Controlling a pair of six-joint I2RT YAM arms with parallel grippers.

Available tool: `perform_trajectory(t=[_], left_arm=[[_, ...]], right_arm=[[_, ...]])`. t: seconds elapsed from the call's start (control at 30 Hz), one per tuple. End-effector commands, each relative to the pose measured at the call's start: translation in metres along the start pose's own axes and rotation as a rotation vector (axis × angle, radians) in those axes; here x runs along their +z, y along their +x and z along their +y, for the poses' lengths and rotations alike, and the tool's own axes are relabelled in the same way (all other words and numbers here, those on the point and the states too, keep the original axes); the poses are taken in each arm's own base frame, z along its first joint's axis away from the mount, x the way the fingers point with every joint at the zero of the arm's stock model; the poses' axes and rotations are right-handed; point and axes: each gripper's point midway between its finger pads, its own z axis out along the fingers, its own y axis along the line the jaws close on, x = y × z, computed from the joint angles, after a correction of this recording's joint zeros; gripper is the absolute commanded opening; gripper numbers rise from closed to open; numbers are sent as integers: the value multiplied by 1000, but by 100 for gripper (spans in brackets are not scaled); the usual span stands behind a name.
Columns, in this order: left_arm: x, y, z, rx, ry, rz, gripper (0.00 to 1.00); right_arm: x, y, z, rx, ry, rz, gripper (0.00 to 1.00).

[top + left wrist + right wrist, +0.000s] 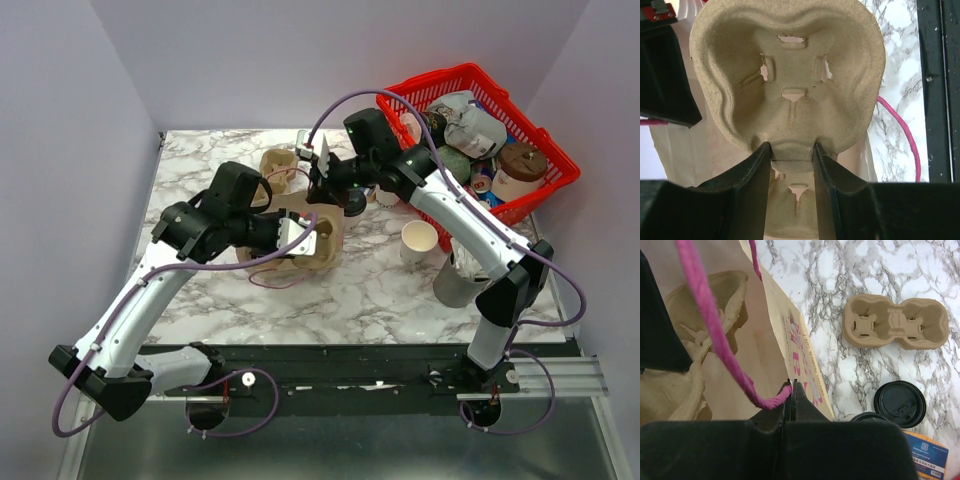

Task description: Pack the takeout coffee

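My left pincer (792, 149), matte black, clamps the fibrous rim of a moulded pulp carrier (790, 60) at six o'clock. My right pincer (791, 386) pinches the paper bag's (772, 315) pink cord (715, 335). At four o'clock, the takeout coffee (900, 403) shows its round black lid on the marble bench (840, 270).

Black lid (866, 415) sits mostly hidden behind the right end effector (789, 383)

The left end effector (792, 152) pinches the edge of a brown cardboard cup tray (790, 55). A pink string (903, 131) crosses the marble desk (892, 55).
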Motion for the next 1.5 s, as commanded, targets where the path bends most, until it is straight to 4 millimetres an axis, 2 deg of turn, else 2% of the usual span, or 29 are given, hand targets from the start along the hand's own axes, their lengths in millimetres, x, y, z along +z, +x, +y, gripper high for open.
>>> perform_trajectory(t=[0.0,0.17,0.37,0.53,0.77,0.83,1.07,1.23,1.37,1.47], left_arm=[[5,10,6,5,-34,102,0],[7,5,27,-26,-146,120,0],[2,15,33,-27,-217,155,0],[6,24,28,-16,-196,185,0],[24,39,11,-37,-86,258,0],[25,40,13,-34,-97,275,0],[33,33,38,-42,-203,258,0],[27,27,47,-45,-261,234,0],[19,31,45,-37,-295,263,0],[17,22,39,-70,-261,236,0]], right_arm=[[-13,-15,9,-21,17,-23,1],[-11,-7,20,-10,-8,-6,1],[-12,-6,18,-12,3,1,1],[-11,-8,17,-7,4,-3,1],[-9,-13,15,6,5,-16,1],[-7,-12,14,13,4,-11,1],[-7,-7,22,24,-14,-4,1],[-8,-5,20,26,-1,4,1],[-8,-5,18,15,8,11,0],[-7,-3,13,-3,24,23,0]])
